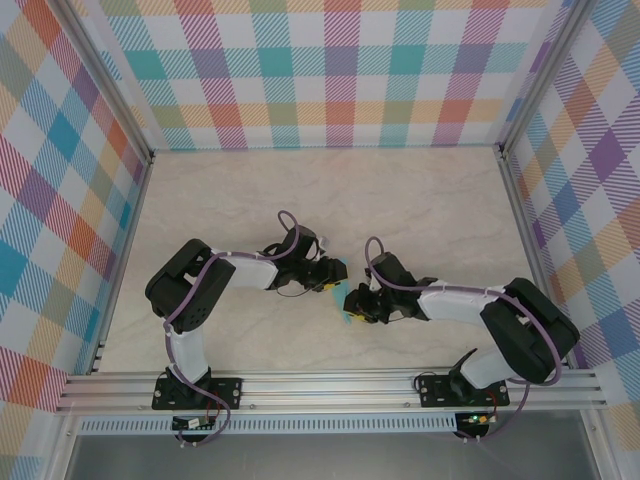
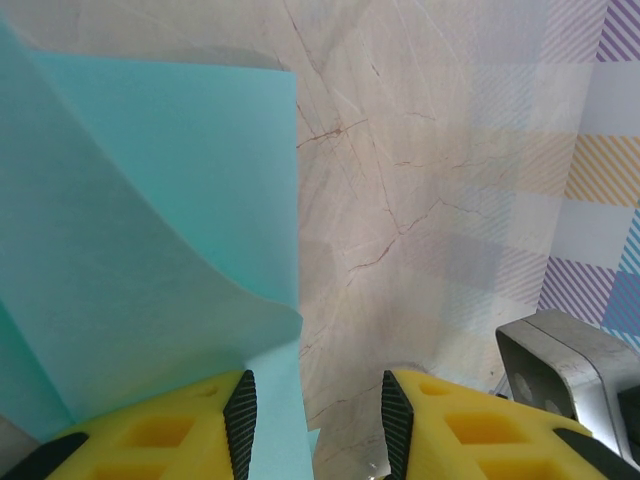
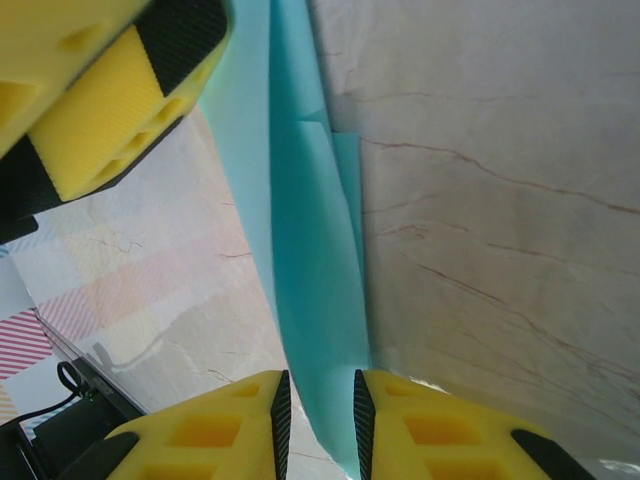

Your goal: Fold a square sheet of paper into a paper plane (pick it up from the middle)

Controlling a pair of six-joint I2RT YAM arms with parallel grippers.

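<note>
The left arm (image 1: 205, 285) and right arm (image 1: 505, 325) are built alike, with bulky black joint housings joined by smooth white links. A thin purple cable (image 1: 288, 213) loops along each. Each stands on a black base plate (image 1: 196, 390) at the bottom of the frame. The left pincer (image 2: 315, 425) and right pincer (image 3: 318, 425) have yellow fingers (image 2: 160, 430) with hollow cells and black ribbed pads (image 2: 240, 420).

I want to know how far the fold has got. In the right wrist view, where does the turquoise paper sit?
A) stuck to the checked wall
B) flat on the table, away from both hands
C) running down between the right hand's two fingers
C: the turquoise paper runs down into the narrow gap between the yellow fingers of the right hand.
</note>
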